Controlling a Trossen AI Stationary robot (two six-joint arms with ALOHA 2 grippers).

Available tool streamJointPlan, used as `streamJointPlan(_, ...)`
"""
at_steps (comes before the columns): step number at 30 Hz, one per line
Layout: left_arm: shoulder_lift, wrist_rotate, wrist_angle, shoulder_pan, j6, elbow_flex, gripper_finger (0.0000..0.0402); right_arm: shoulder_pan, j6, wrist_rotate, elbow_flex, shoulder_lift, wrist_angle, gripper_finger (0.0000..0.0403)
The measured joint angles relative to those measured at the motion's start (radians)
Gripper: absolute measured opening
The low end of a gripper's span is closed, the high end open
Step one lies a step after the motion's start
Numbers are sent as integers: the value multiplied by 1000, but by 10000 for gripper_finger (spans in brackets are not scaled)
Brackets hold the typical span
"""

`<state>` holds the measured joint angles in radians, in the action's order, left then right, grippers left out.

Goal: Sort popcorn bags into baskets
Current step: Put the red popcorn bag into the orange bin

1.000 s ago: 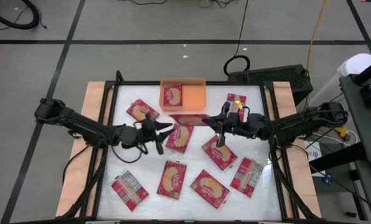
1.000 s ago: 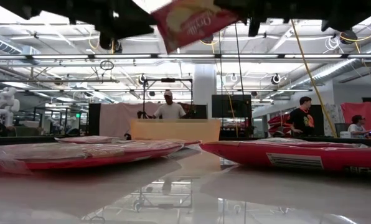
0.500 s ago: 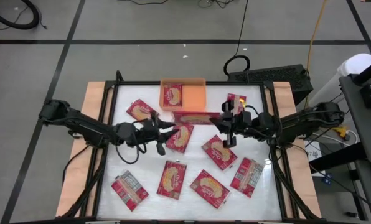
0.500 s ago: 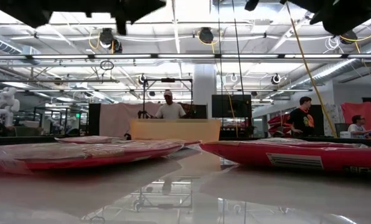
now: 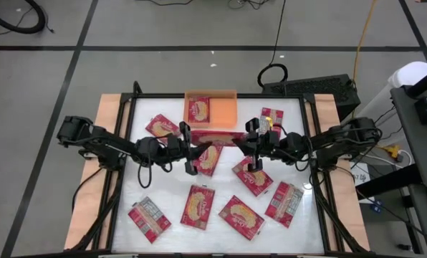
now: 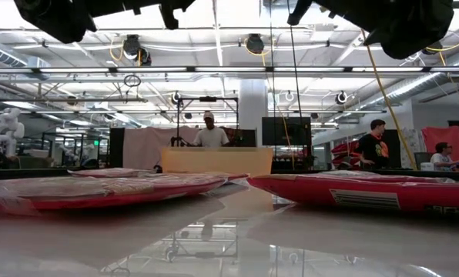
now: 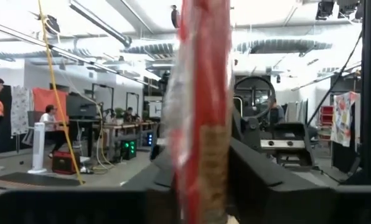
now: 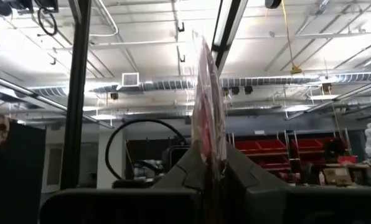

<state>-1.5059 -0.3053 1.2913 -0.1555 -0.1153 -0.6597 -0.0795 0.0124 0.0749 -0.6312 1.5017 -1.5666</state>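
A red popcorn bag (image 5: 217,137) hangs edge-on above the table, just in front of the orange basket (image 5: 226,112). My right gripper (image 5: 248,140) is shut on its right end, and my left gripper (image 5: 190,141) holds its left end. In the left wrist view the bag (image 7: 201,124) stands between my left gripper's (image 7: 198,183) dark fingers, which touch both faces. The right wrist view shows the bag (image 8: 209,124) clamped thin in the right gripper (image 8: 211,169). One popcorn bag (image 5: 198,110) lies in the basket's left half. Several more lie flat on the table.
Loose bags lie at the table's back left (image 5: 163,127), middle (image 5: 208,158), right (image 5: 251,174), back right (image 5: 271,118) and along the front (image 5: 198,206). A black frame (image 5: 127,172) rims the table. In the low view, people (image 6: 210,135) stand in the room behind the basket (image 6: 218,160).
The right gripper lifted the bag a little. The left arm swung right to the bag's left end, and its fingers closed in on the bag.
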Motion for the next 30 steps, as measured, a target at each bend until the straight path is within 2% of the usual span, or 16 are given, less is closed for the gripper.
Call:
streamJointPlan(3,0,7,0,-4,-25,5,24,0,-8,0,2,-12,7,14)
streamJointPlan(7,0,-1,-6,-4,-33,8,28,-1,-18,33,6,-51,86,48)
streamJointPlan(10,21,-10,-68,-4,-54,10,31,-10,28,112,5,-128,309,87)
streamJointPlan(12,77,-17,-197,-4,-58,10,23,-19,79,177,5,-191,538,116)
streamJointPlan(17,272,-17,-704,17,40,10,20,-38,192,270,6,-357,1027,182)
streamJointPlan(21,406,1,-1048,38,161,10,30,-35,253,269,-17,-431,1303,213)
streamJointPlan(25,436,81,-1282,53,251,10,37,-32,244,264,-113,-373,1410,224)
streamJointPlan(30,413,131,-1381,66,335,10,20,-28,137,186,-259,-194,1424,222)
